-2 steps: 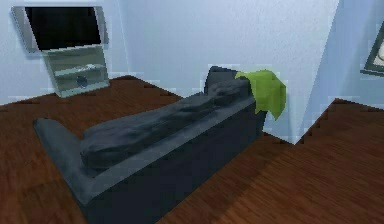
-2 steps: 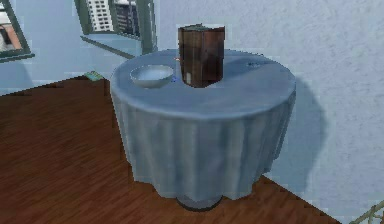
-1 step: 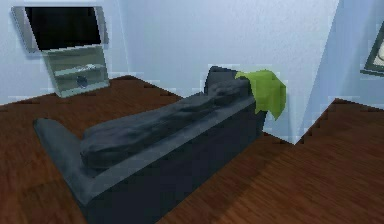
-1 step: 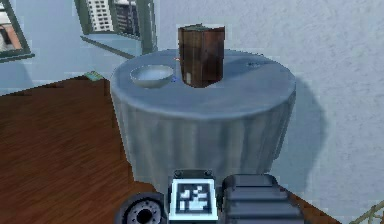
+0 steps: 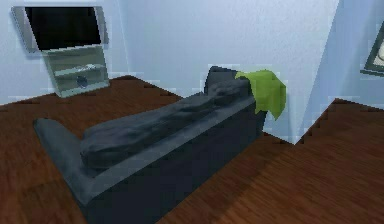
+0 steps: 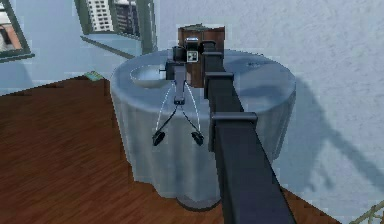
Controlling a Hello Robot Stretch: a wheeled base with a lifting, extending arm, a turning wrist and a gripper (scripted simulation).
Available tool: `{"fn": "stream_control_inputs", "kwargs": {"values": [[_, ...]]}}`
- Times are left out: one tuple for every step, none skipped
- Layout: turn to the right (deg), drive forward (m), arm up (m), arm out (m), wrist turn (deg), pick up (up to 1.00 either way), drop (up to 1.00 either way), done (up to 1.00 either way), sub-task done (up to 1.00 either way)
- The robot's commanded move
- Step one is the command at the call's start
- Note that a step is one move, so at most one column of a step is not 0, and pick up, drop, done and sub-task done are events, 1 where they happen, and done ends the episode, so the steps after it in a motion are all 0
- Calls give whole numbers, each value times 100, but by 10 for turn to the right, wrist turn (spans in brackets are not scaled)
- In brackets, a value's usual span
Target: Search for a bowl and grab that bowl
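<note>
A round table (image 6: 255, 95) under a blue-grey cloth stands in the arm side view's middle. On its left part lies a pale, shallow round thing (image 6: 150, 72) that may be a bowl. The dark arm bar (image 6: 235, 140) rises from the bottom edge to the tabletop. At its far end is the gripper (image 6: 177, 138), its dark body near the pale round thing and its thin fingers (image 6: 158, 138) hanging before the cloth's side. Only cloth lies behind the fingers, so the gripper holds nothing.
A dark brown box-like thing (image 6: 202, 40) stands at the table's back, to the right of a window (image 6: 115, 20). In the forward view a dark grey sofa (image 5: 150, 140) lies across wood floor, a green cloth (image 5: 268, 92) over its far end. A TV (image 5: 62, 28) on a stand is at back left.
</note>
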Motion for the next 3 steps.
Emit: {"fn": "stream_control_inputs", "kwargs": {"values": [[0,0,0,0,450,0,0,0,0],[0,0,0,0,450,0,0,0,0],[0,0,0,0,450,0,0,0,0]]}}
